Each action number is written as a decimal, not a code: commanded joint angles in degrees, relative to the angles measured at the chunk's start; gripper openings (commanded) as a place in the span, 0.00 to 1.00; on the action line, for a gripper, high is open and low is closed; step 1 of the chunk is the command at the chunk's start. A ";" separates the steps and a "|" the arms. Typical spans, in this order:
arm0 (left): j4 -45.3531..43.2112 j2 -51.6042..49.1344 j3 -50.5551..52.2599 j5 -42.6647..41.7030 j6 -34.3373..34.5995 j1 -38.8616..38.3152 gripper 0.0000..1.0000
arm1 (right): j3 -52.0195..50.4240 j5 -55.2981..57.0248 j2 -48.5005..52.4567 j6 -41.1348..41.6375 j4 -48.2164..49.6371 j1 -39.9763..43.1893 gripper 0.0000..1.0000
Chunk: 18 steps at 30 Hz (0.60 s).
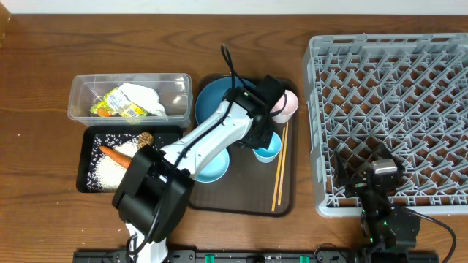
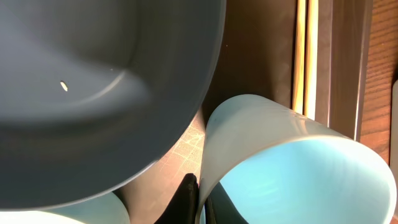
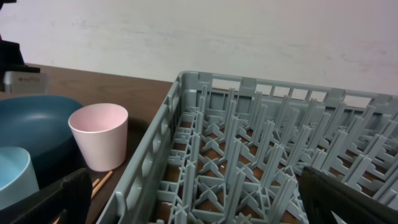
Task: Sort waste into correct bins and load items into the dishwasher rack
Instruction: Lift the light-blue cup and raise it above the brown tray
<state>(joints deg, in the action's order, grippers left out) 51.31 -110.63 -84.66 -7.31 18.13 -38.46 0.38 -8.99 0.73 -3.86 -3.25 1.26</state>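
My left gripper (image 1: pixel 262 137) (image 2: pixel 200 186) is shut on the rim of the small light-blue cup (image 1: pixel 268 152) (image 2: pixel 292 168), one finger inside and one outside, over the brown serving tray (image 1: pixel 248 191). The dark-blue plate (image 1: pixel 216 98) (image 2: pixel 93 93) lies just behind it. The pink cup (image 1: pixel 287 104) (image 3: pixel 99 142) stands at the tray's far right. The light-blue bowl (image 1: pixel 212 166) and the chopsticks (image 1: pixel 280 169) (image 2: pixel 301 56) are also on the tray. My right gripper (image 1: pixel 380 177) (image 3: pixel 199 199) is open and empty over the front left corner of the grey rack (image 1: pixel 395 109) (image 3: pixel 249 143).
The clear tub (image 1: pixel 80 98) at the back left holds the white napkin (image 1: pixel 142 95) and the printed wrapper (image 1: pixel 117 106). The black tray (image 1: pixel 86 157) in front of it holds the carrot (image 1: pixel 113 154), the brown lump (image 1: pixel 144 139) and rice grains (image 1: pixel 110 174).
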 commanded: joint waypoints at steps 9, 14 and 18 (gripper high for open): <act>1.40 13.29 0.42 -0.11 -2.05 5.92 0.06 | -0.07 -0.22 -0.02 -0.70 -0.22 -0.26 0.99; 1.25 18.84 0.42 -8.83 -6.23 12.44 0.06 | -0.07 -0.22 -0.02 -0.72 -0.22 -0.26 0.99; 0.22 21.07 0.42 -20.81 -9.73 20.52 0.06 | -0.07 -0.22 -0.02 -0.70 -0.22 -0.26 0.99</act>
<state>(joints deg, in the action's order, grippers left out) 51.96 -90.83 -84.38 -17.17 12.86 -22.46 0.38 -8.99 0.73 -3.86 -3.25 1.26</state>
